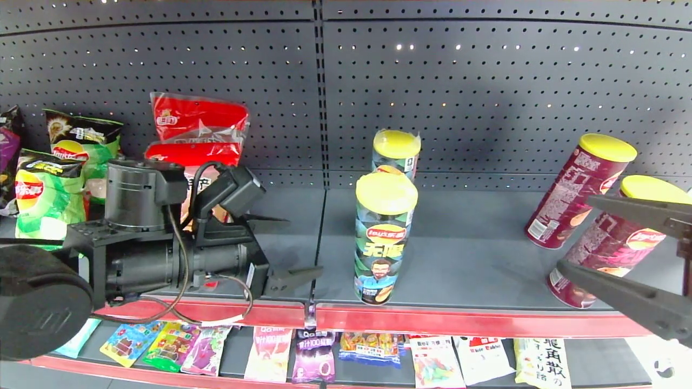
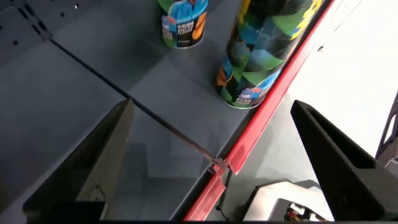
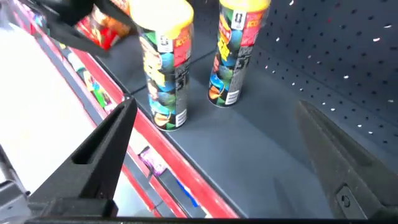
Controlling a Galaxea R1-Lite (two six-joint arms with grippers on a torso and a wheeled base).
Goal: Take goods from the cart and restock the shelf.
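The shelf (image 1: 459,254) has a dark deck with a red strip (image 1: 432,319) along its front and a pegboard (image 1: 486,81) behind. Two green cans with yellow lids stand upright near its middle: the front can (image 1: 385,243) close to the red strip, the back can (image 1: 396,151) just behind it, near the pegboard.

The left gripper (image 1: 305,246) hovers over the deck beside the front can, apart from it. Its fingers are spread wide with nothing between them. In the left wrist view both cans stand beyond the fingers.

The right gripper (image 1: 574,232) is at the shelf's right end, also released and empty. In the head view it crosses in front of the nearer of two maroon cans (image 1: 581,189), which stand well apart from the green ones.

Green bags (image 1: 48,200) and two red bags (image 1: 197,127) fill the shelf's left end. Sachets (image 1: 432,359) lie in a row on the lower shelf (image 1: 605,356).
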